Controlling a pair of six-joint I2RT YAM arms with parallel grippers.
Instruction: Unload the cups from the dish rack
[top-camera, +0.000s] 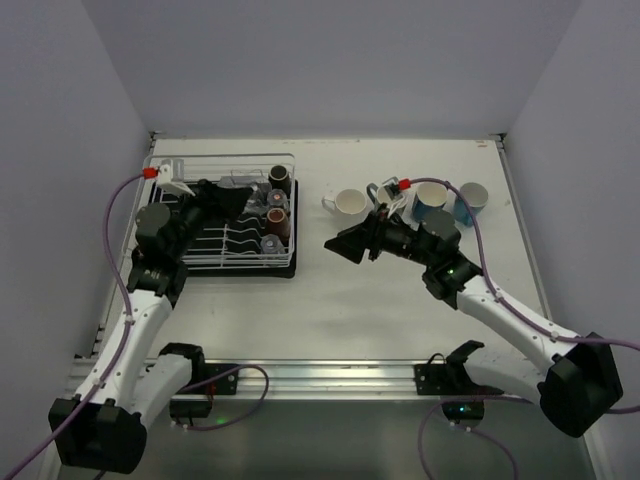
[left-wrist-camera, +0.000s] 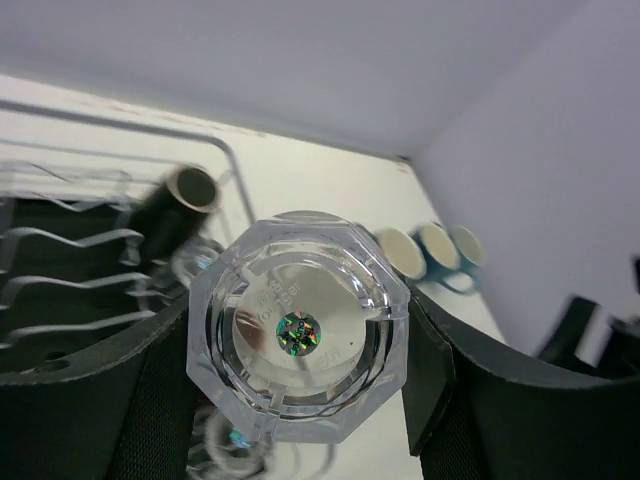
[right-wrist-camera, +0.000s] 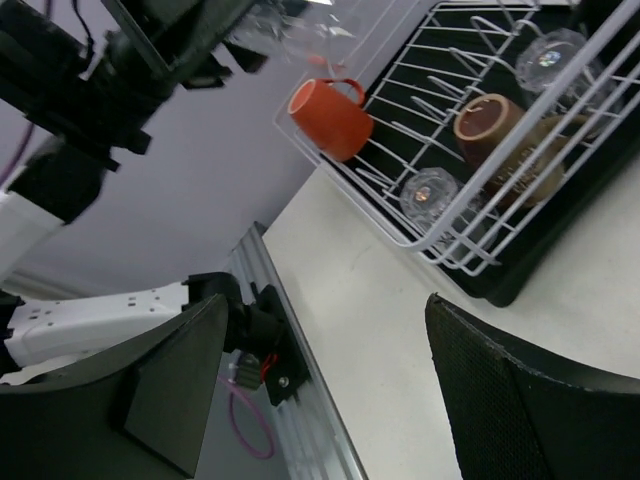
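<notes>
The left fingers pinch a clear glass tumbler by its sides, its thick base toward the wrist camera, above the dish rack at the far left of the worktop. The right fingers are spread with nothing between them, over bare worktop just right of the rack. The rack holds brown cups and more tumblers. Only the right wrist view shows an orange mug at its rim; from above, the left arm hides it. A cream mug, a dark blue mug and a light blue mug stand on the worktop at far right.
</notes>
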